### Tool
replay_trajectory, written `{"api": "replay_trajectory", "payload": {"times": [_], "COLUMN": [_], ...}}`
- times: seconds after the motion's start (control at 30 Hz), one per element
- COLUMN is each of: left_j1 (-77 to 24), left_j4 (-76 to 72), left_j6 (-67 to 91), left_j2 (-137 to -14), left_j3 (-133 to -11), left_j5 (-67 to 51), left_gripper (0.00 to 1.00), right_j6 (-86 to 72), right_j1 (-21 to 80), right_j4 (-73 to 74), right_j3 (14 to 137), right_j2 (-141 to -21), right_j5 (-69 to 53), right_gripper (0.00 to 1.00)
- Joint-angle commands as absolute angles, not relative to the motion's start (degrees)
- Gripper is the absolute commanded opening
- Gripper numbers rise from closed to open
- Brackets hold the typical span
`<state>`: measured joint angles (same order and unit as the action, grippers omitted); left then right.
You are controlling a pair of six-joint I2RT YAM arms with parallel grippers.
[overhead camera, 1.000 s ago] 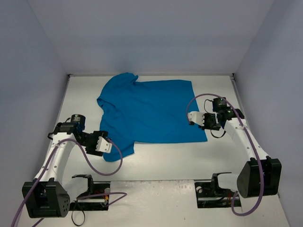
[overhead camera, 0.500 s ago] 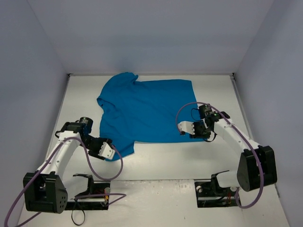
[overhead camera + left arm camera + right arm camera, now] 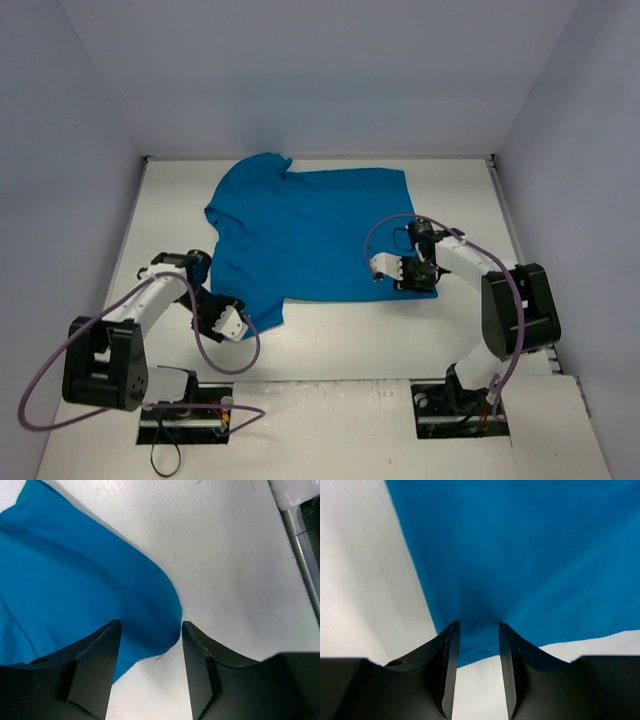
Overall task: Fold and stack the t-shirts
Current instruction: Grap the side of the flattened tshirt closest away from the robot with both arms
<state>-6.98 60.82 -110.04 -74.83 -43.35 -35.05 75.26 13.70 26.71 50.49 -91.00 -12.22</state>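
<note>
The teal-blue t-shirt (image 3: 310, 225) lies spread flat on the white table (image 3: 340, 335), with a sleeve at the far left. My left gripper (image 3: 233, 323) is open and low over the table at the shirt's near-left corner. In the left wrist view that rounded corner (image 3: 100, 595) reaches in between the fingertips of the left gripper (image 3: 150, 645). My right gripper (image 3: 380, 268) is open at the shirt's near-right corner. In the right wrist view the right gripper (image 3: 479, 627) straddles the hem, with cloth (image 3: 520, 555) and bare table between the fingers.
Grey walls close in the table on the left, far and right sides. The two arm bases (image 3: 190, 400) (image 3: 460, 400) stand at the near edge. A metal rail (image 3: 305, 555) shows at the right of the left wrist view. Purple cables hang off both arms.
My left gripper swung nearer and to the right, down to the shirt's near-left corner. My right gripper moved down, nearer and a little left, to the shirt's near-right corner. The shirt has not moved.
</note>
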Motion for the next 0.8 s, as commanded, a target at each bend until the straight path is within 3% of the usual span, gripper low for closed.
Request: {"api": "replay_trajectory", "payload": {"times": [0.0,0.13,0.3,0.43,0.77], "left_j1": [-9.24,-11.70,-11.95,-12.18,-12.48], "left_j4": [58.83,55.77,54.82,54.95,61.23], "left_j6": [-113.02,-112.53,-112.84,-115.84,-117.49], "left_j2": [-76.59,-75.82,-74.91,-72.27,-64.00], "left_j3": [-44.01,-40.80,-39.83,-36.82,-36.98], "left_j5": [-34.74,-33.81,-33.94,-32.69,-33.10], "left_gripper": [0.50,0.50,0.42,0.37,0.13], "right_j6": [73.68,73.64,73.70,73.39,75.06], "right_j1": [14.06,14.38,14.83,14.80,17.46], "right_j4": [26.81,26.88,26.89,27.05,30.08], "right_j3": [52.74,52.34,51.84,51.54,46.00], "right_j2": [-92.74,-93.08,-93.49,-92.95,-85.15], "right_j5": [-11.61,-11.35,-10.91,-10.49,-7.57], "right_gripper": [0.28,0.11,0.02,0.00,0.00]}}
